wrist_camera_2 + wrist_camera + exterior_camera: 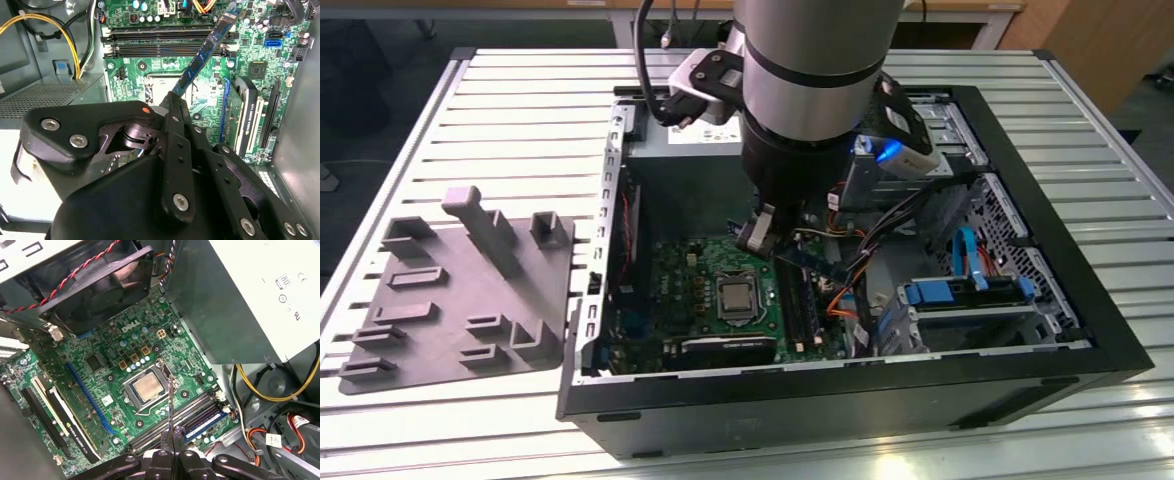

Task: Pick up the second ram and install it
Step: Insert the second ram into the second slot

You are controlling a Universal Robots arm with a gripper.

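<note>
Jaws pinch the ram [202, 52], tilted above the slots [150, 35]; I'd say it wants levelling, square over a free slot, then even pressure.

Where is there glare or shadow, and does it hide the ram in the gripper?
Exterior view: glare on the table near the bottom edge; the case interior shaded under the arm. Second wrist view: even light, the second ram in the gripper plainly lit. First wrist view: the pale power supply is brightest; the ram shows edge-on.
</note>
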